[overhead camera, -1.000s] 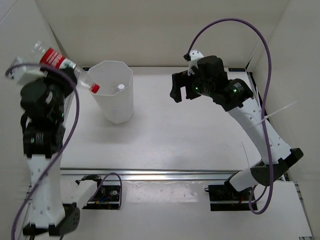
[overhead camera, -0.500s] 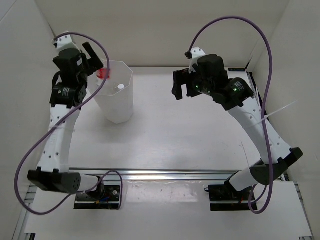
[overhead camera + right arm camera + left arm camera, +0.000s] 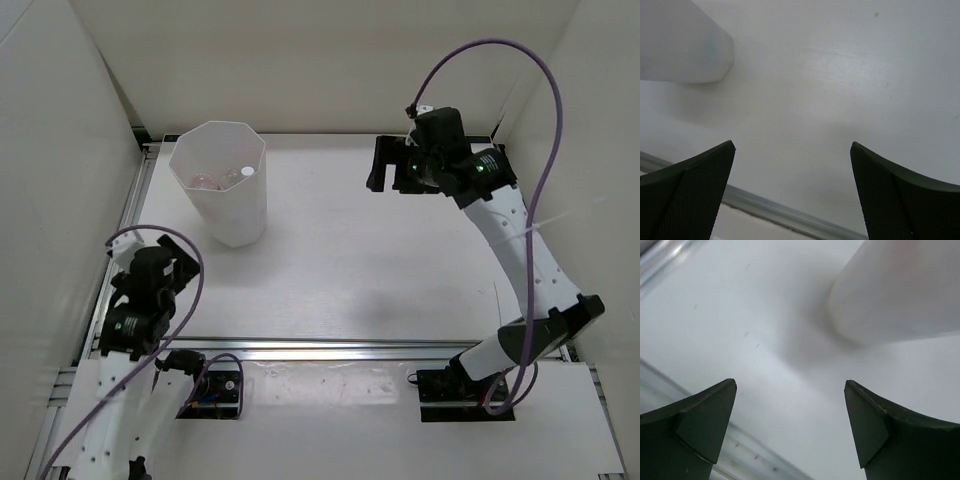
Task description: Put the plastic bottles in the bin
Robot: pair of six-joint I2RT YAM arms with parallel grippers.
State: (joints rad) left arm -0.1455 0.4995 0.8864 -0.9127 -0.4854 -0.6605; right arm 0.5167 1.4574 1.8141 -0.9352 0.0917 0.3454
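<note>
The white bin (image 3: 232, 215) stands at the back left of the table. Inside it lie plastic bottles: a white cap (image 3: 247, 172) shows, and a reddish blur of a bottle (image 3: 205, 182) sits beside it. My left gripper (image 3: 178, 258) hangs low at the near left, well short of the bin, open and empty. In the left wrist view the gripper (image 3: 790, 405) points at bare table, with the bin's base (image 3: 890, 295) ahead on the right. My right gripper (image 3: 378, 167) hovers open and empty at the back right. Its wrist view shows the gripper (image 3: 792, 165) over the table, the bin (image 3: 680, 45) far to the left.
White walls close the table in at the back and both sides. A metal rail (image 3: 330, 350) runs along the near edge, seen also as a rail (image 3: 780, 212) in the right wrist view.
My left gripper opened over the bin and the red-labelled bottle dropped in. The left arm then pulled back to the near left. The right arm drifted right.
</note>
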